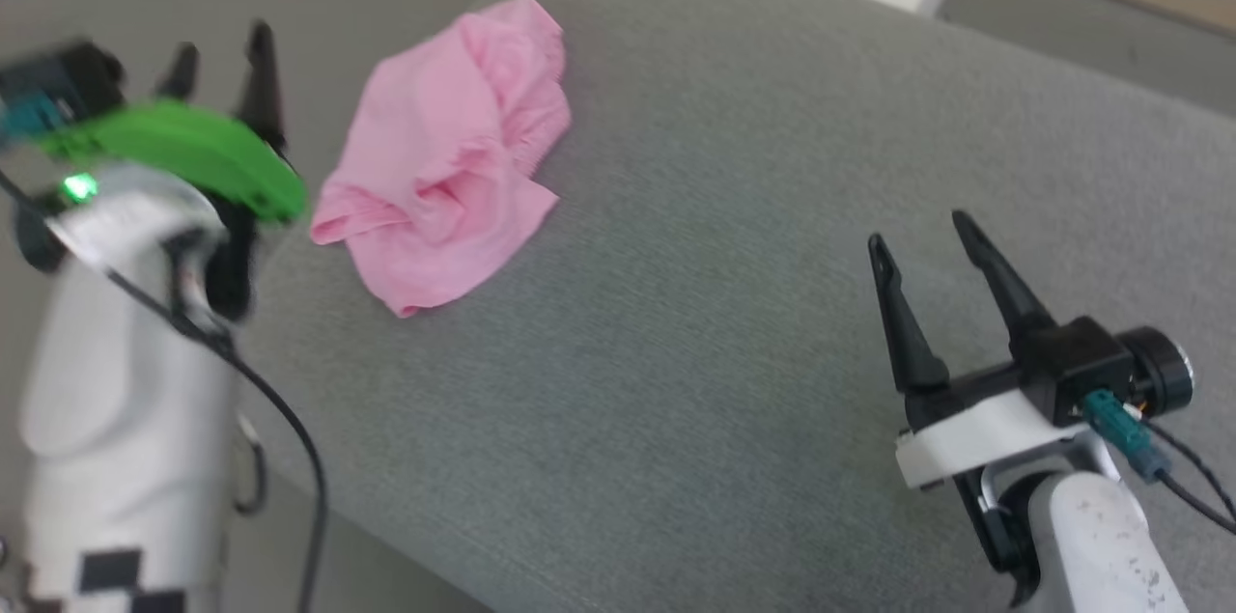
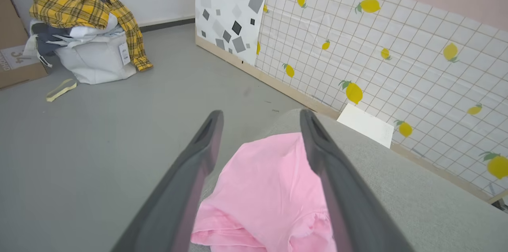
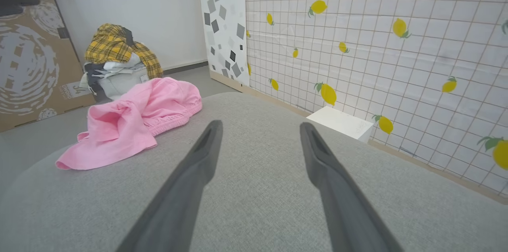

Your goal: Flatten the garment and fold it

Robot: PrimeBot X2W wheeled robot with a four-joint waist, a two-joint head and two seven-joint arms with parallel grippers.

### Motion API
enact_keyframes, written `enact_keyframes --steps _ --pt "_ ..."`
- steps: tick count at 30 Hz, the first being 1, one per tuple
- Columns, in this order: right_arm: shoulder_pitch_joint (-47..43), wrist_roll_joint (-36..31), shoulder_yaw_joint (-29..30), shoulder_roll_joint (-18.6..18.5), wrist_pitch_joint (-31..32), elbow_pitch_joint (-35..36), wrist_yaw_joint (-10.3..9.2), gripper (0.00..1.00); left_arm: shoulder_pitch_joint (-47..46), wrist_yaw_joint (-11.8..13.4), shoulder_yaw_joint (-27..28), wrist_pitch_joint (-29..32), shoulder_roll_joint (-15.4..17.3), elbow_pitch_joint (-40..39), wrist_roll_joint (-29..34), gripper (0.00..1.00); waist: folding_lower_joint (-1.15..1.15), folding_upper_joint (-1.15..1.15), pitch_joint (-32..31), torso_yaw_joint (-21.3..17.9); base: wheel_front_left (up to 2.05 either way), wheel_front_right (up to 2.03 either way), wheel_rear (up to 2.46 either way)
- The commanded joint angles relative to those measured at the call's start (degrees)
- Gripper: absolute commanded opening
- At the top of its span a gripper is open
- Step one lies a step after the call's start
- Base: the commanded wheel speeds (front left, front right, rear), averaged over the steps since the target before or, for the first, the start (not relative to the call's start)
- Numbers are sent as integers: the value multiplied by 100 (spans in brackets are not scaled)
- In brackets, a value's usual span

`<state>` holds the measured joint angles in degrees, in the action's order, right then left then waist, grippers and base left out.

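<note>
The garment (image 1: pixel 454 159) is a crumpled light pink heap of thin cloth on the grey cushioned surface (image 1: pixel 734 236), near its left edge. Its gathered waistband faces the right wrist view, where the garment (image 3: pixel 135 119) lies left of the fingers. My left gripper (image 1: pixel 220 48) hovers open just left of the heap, off the cushion's edge. Through the left wrist view, the garment (image 2: pixel 266 192) shows between and below the spread fingers, untouched. My right gripper (image 1: pixel 922 241) stands open over bare cushion at the lower right, well apart from the cloth.
A pile of clothes topped by a yellow plaid shirt (image 2: pixel 83 2) sits on the grey floor (image 2: pixel 99 141) by a cardboard box (image 3: pixel 31 49). A lemon-patterned tiled wall panel (image 3: pixel 377 65) and a white block (image 3: pixel 341 123) stand beyond the cushion.
</note>
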<state>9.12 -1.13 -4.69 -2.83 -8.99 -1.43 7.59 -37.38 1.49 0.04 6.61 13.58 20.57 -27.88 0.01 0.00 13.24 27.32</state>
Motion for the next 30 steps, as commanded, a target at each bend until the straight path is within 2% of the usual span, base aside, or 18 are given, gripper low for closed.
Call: enact_keyframes --steps 1,6,9,14,18,23,25,28,29,30 --pt "155 -64 -5 -5 7 59 -10 100 -285 -14 33 258 172 87 -44 100 -1 0 981 -789 0 0 0" --pt "492 -89 0 -5 -41 178 -10 100 -1147 125 144 1632 669 390 -284 100 -1 0 1677 -1193 0 0 0" --pt "672 -1 8 -5 -92 190 -10 100 -1434 243 151 2259 909 418 -320 100 -1 0 2026 -1378 0 0 0" --pt "907 145 -77 -5 -218 128 -10 100 -1535 603 330 3324 1173 472 -552 100 -1 0 2484 -1688 0 0 0" --pt "1028 366 -161 -5 -345 34 -10 100 -1174 1006 559 3833 1340 431 -654 100 -1 0 2682 -1918 0 0 0" --pt "1067 456 -203 -5 -471 -159 -10 100 -490 1621 842 4438 1234 333 -869 100 -1 0 2706 -2072 0 0 0" --pt "1078 506 -183 -5 -508 -216 -10 100 -221 1795 890 4689 1164 227 -950 100 -1 0 2653 -2101 0 0 0" --pt "1082 558 -160 -5 -545 -297 -10 100 65 1911 1034 4845 989 -8 -1166 100 -1 0 2507 -2113 0 0 0" --pt "1080 570 -155 -5 -555 -331 -10 100 190 1893 1019 4899 983 -80 -1180 77 -1 0 2433 -2111 0 0 0" --pt "1073 577 -153 -5 -562 -359 -10 100 285 1857 999 4932 995 -136 -1183 48 -1 0 2356 -2107 0 0 0"
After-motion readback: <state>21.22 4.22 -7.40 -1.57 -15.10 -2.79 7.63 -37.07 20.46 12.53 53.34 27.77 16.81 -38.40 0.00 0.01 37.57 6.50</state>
